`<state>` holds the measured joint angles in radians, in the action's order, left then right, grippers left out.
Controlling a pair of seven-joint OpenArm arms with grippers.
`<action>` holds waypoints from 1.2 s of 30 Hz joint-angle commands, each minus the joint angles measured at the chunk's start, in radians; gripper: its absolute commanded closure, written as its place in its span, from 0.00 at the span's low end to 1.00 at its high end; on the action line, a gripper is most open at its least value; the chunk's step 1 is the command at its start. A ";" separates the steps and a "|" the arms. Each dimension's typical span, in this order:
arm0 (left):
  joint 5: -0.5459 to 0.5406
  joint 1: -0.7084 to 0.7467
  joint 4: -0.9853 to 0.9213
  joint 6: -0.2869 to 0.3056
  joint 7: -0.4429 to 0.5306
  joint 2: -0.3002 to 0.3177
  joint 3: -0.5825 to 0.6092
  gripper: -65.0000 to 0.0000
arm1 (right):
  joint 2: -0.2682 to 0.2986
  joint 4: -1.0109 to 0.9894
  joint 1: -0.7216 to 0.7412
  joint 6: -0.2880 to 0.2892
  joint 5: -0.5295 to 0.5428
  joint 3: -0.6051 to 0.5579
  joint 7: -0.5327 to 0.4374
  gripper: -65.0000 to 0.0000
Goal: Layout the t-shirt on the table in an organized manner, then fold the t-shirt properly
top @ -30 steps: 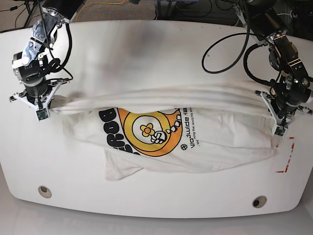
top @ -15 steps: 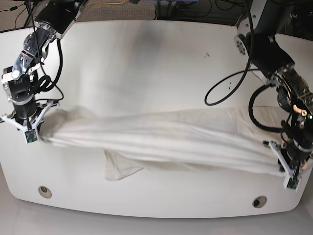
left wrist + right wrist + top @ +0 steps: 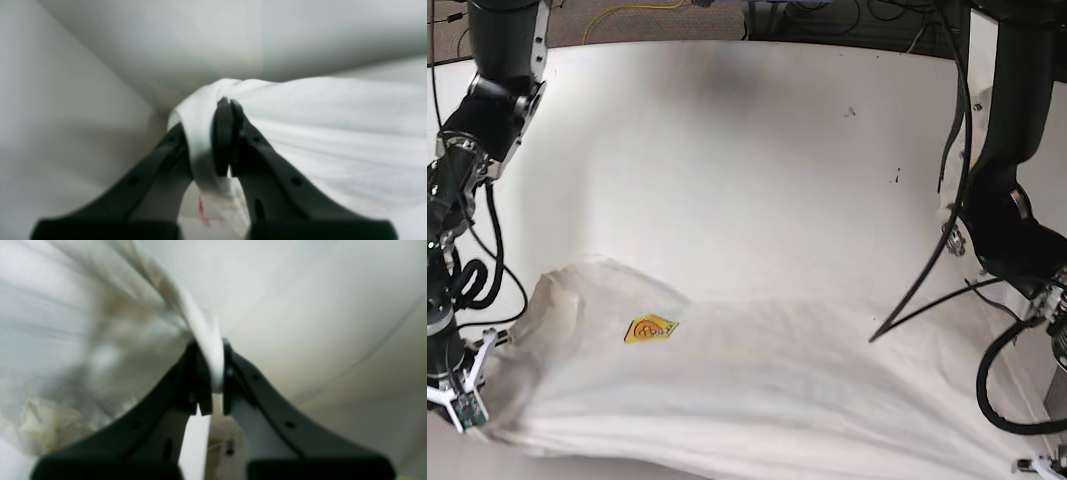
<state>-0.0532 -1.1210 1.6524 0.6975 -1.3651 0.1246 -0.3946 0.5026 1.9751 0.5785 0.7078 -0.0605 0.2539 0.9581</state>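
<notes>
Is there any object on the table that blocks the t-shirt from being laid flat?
Nothing visible does. The left claw and right claw each pinch the t-shirt, and the table beyond it shows only small dark marks.

Left gripper (image 3: pixel 227 110) jaws pinched tight on a bunched edge of the white t-shirt (image 3: pixel 333 133). Cloth stretches off right; a bit hangs below, with a blurred red mark. White table (image 3: pixel 66 133) left.

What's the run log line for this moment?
stage: spreading shirt | left end effector: shut on shirt | right end effector: shut on shirt | shirt: stretched above table, small logo up
</notes>
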 commanded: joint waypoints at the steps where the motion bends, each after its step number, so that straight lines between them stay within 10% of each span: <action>1: -0.004 -0.123 0.010 0.001 0.023 0.008 0.023 0.97 | 0.063 0.013 0.120 -0.010 -0.012 -0.049 0.023 0.96; 15: -0.009 -0.188 0.010 0.001 -0.003 -0.059 0.084 0.97 | 0.094 0.019 0.395 -0.010 -0.012 -0.173 0.080 0.96; 36: -0.009 -0.188 0.010 0.001 -0.003 -0.067 0.089 0.97 | 0.092 0.020 0.424 -0.010 -0.012 -0.173 0.080 0.96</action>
<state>-0.0525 -1.2690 1.6531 0.6971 -1.3983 0.0566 -0.3115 0.5819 1.9877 0.9680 0.7078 -0.0639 0.0746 1.0561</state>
